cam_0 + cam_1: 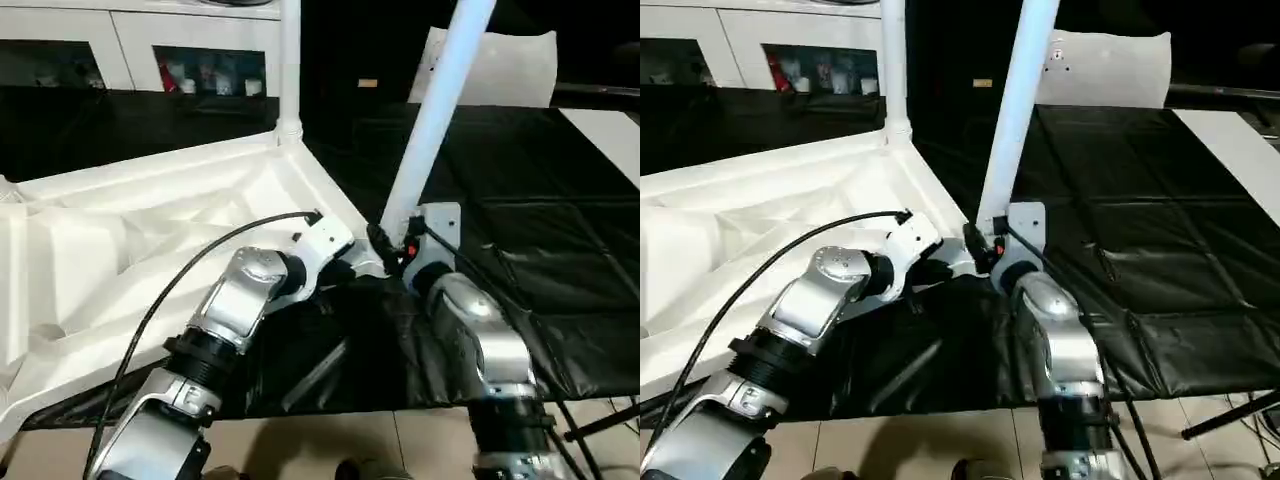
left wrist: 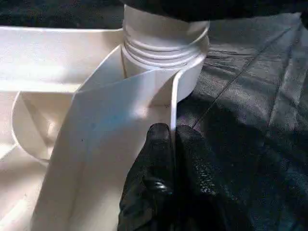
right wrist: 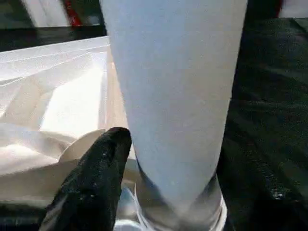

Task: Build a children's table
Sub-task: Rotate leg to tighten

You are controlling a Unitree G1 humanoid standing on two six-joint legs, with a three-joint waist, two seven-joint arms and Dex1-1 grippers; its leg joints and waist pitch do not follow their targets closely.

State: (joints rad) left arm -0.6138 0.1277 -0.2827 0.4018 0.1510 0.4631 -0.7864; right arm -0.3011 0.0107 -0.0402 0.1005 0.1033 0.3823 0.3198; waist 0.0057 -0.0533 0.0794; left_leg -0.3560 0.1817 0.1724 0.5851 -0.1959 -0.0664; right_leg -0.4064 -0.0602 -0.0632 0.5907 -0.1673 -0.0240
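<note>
Left hand (image 2: 166, 159) pinching tabletop (image 1: 150, 230) rim, right hand (image 1: 392, 245) gripping leg (image 1: 430, 120)

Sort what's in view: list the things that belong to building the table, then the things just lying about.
Belongs to the job:
tabletop, upside down
far leg, standing in its corner socket
near leg, held by the right gripper at the near corner
left gripper, pinching the tabletop's rim

Lying about:
white bag
black cloth
cabinets
</note>
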